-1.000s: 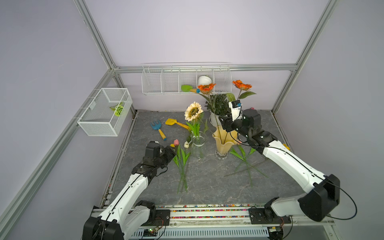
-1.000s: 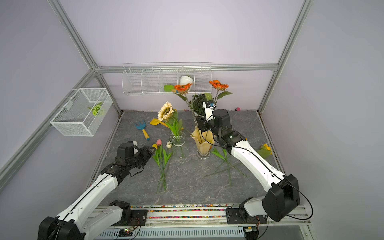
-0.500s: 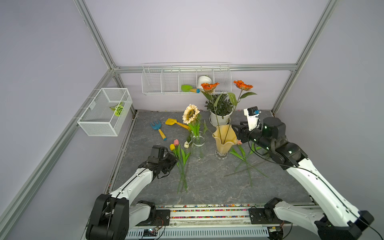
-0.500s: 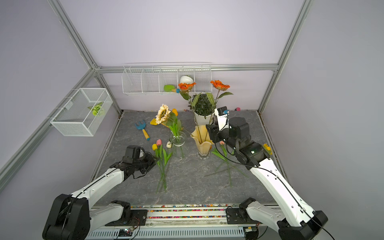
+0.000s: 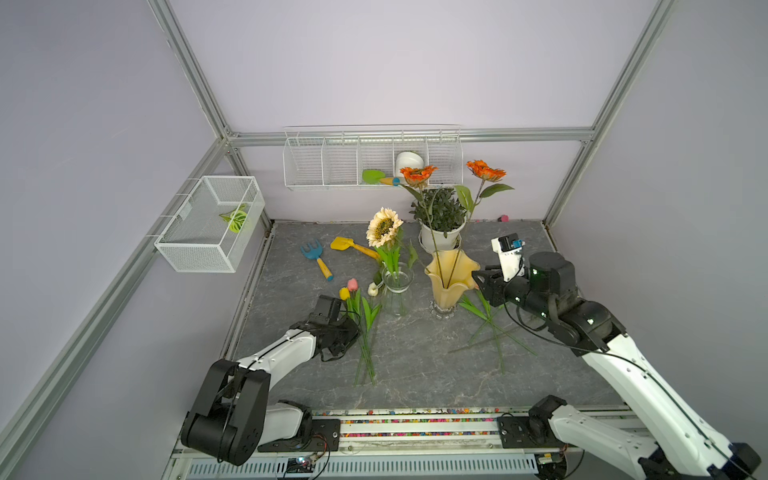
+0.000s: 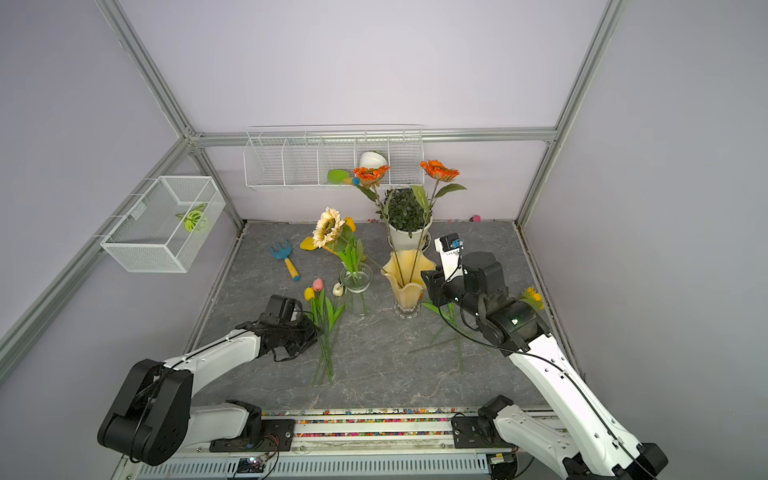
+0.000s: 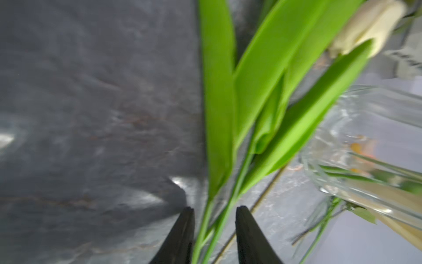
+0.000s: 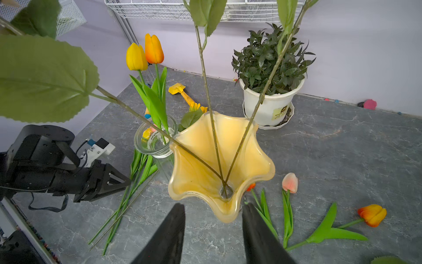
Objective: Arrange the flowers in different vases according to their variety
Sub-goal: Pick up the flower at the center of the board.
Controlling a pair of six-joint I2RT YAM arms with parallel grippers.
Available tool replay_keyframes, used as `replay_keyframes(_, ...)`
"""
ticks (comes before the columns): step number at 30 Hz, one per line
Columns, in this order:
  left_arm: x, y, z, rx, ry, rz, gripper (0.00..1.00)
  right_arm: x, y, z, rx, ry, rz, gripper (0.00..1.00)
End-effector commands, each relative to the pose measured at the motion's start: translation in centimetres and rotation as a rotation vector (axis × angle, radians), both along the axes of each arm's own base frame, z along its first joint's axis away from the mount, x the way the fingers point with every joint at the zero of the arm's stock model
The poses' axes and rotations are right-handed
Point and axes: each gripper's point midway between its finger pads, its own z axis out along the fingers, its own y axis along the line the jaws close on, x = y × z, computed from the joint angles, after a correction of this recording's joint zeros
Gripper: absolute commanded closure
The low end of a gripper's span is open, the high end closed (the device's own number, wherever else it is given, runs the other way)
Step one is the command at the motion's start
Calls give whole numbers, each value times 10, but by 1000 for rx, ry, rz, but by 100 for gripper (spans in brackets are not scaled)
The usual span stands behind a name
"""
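Left gripper (image 7: 215,208) at tulip stems (image 5: 365,355); right gripper (image 8: 214,204) beside yellow vase (image 8: 194,173).
Left fingers (image 7: 180,235) straddle the stems, clamping cannot be told; right fingers (image 8: 169,237) apart, empty.

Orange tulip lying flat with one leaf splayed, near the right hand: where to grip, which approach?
Grip the orange tulip on the bare stem between bud and leaf, from straight above, jaws across the stem. It lies flat on the table, so no side gets underneath; the bud looks soft, and the broad leaf would likely slip.

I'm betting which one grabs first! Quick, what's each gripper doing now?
Left gripper: jaws open around tulip stems.
Right gripper: jaws open, holding nothing.
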Motion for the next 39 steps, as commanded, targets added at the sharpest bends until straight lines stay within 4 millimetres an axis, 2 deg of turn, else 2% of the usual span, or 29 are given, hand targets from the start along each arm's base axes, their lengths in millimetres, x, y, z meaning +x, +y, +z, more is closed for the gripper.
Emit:
replay_keyframes(1,-1,9,-3,77,30,0,68,-2,-2,-5,8,3,-16,55)
replay_keyframes(7,1,12,-12,128,63,-6,70,-2,-6,-11,-15,0,-30,56)
replay_keyframes(14,-1,8,-30,203,130,-44,72,-3,-10,-15,-22,-8,-43,59)
replay_keyframes(18,-13,13,-41,263,195,-64,75,-4,-10,-16,-10,-10,-42,61)
replay_keyframes(26,-35,32,-44,333,244,-55,79,-5,-10,-24,-10,-1,-41,64)
replay_keyframes(31,-38,33,-49,330,250,-49,90,-5,-10,-26,-14,3,-43,65)
replay_keyframes(39,-36,30,-60,332,260,-54,100,-4,-9,-28,-22,8,-39,65)
